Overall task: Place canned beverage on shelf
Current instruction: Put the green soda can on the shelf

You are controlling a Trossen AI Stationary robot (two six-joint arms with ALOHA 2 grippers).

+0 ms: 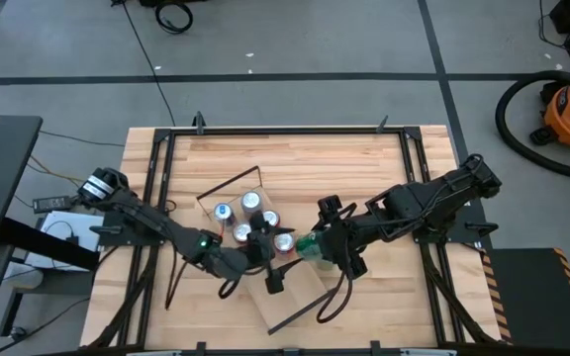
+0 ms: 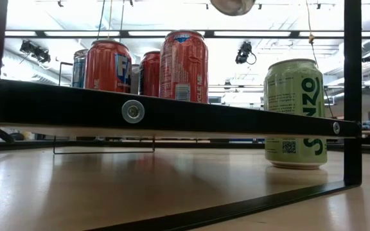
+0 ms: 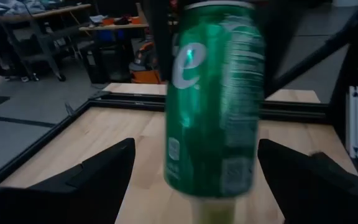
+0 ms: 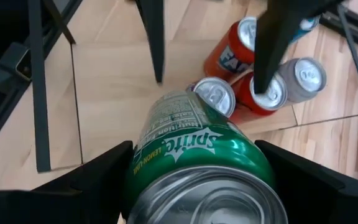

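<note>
Can: green Sprite can (image 4: 201, 165) held upright between the right gripper (image 1: 317, 247) fingers, which pinch its sides.
Position: just beside the canned cluster (image 1: 250, 220) on the shelf (image 1: 295, 292), toward its open end.
Left gripper (image 1: 265, 259): fingers spread, empty, facing the can from the opposite side.
Nearer arm: right.

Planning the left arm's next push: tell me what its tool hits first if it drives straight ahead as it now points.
Most likely the green can. It sits dead ahead, in line with the gap between the left tool's open fingers, and the right tool grips it. How far ahead it is cannot be judged.
</note>
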